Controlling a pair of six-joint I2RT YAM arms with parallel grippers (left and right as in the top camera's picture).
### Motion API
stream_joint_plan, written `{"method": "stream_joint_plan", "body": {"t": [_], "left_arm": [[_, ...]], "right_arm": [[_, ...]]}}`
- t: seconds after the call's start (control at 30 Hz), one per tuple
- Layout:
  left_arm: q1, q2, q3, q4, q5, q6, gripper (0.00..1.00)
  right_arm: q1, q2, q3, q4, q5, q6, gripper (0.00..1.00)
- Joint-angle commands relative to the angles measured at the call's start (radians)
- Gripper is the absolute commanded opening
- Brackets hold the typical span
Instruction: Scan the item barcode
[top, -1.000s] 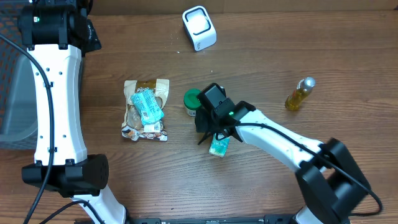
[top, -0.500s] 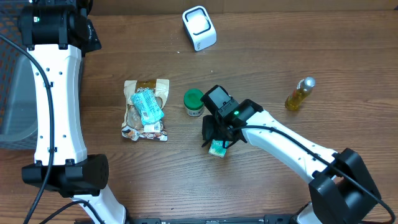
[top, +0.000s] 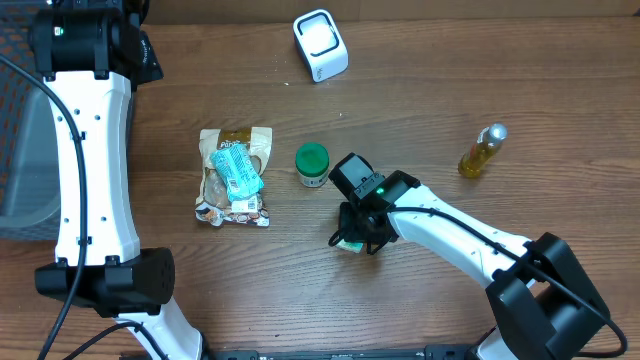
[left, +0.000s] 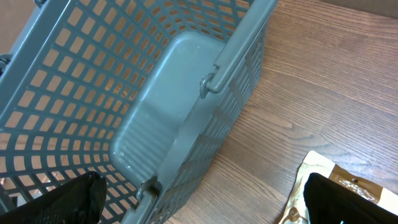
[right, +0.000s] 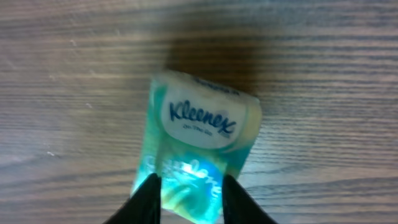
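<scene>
A teal and white Kleenex tissue pack (right: 198, 140) lies flat on the wooden table. My right gripper (right: 189, 198) has come down over its near end, and both fingers are still closing, not yet shut on it. From overhead the right gripper (top: 353, 232) covers nearly all of the pack (top: 345, 245). The white barcode scanner (top: 320, 45) stands at the back of the table, far from the pack. My left gripper (left: 205, 211) hangs wide open and holds nothing, above the edge of a grey basket (left: 186, 81).
A snack bag (top: 236, 195) with a blue packet (top: 236, 168) on top lies left of centre. A green-lidded jar (top: 312, 163) stands just behind the right gripper. A small oil bottle (top: 482, 150) is at the right. The grey basket (top: 18, 150) fills the left edge.
The right gripper moved a little toward the front and right over the tissue pack, and its fingers partly closed above the pack. The left arm stayed still.
</scene>
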Motion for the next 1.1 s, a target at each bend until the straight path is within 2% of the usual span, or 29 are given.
{"method": "stream_joint_plan", "body": {"t": [0.0,0.1,0.53,0.9,1.07], "left_arm": [[-0.001,-0.006,0.019,0.002,-0.019,0.018,1.0],[-0.001,-0.006,0.019,0.002,-0.019,0.018,1.0],[-0.001,-0.006,0.019,0.002,-0.019,0.018,0.99],[-0.001,-0.006,0.019,0.002,-0.019,0.018,0.99],[-0.001,-0.006,0.019,0.002,-0.019,0.018,0.99]], "right_arm": [[-0.006,0.008,-0.012,-0.006,-0.002,0.01,0.24],[-0.006,0.008,-0.012,-0.007,-0.001,0.023,0.17],[-0.006,0.008,-0.012,0.075,0.052,0.008,0.11],[-0.005,0.008,-0.007,0.204,0.051,-0.068,0.1],[-0.005,0.007,0.089,0.078,0.026,-0.139,0.17]]}}
